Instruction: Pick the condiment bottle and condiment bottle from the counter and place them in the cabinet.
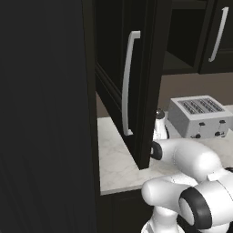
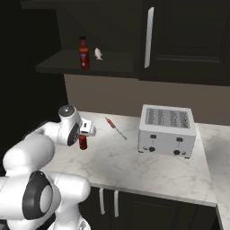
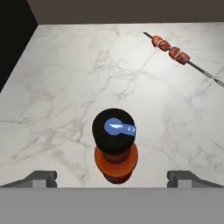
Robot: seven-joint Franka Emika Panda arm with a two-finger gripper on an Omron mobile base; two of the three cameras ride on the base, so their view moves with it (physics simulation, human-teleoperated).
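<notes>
The gripper [image 3: 112, 177] hangs wide open right above the red condiment bottle [image 3: 115, 151] standing on the counter [image 3: 65, 87], left of the toaster [image 2: 166, 130], so coming down off-centre could knock that narrow bottle over, I reckon.

A red bottle [image 3: 115, 164] with a black cap and a blue tab on top stands upright on the counter [image 3: 87, 87], straight below the open pincer [image 3: 113, 179], between its two fingertips and touching neither. In the right base view it stands under the hand [image 2: 83, 142]. A second red bottle [image 2: 84, 54] stands upright on the open cabinet's shelf [image 2: 112, 63], well above the pincer.
</notes>
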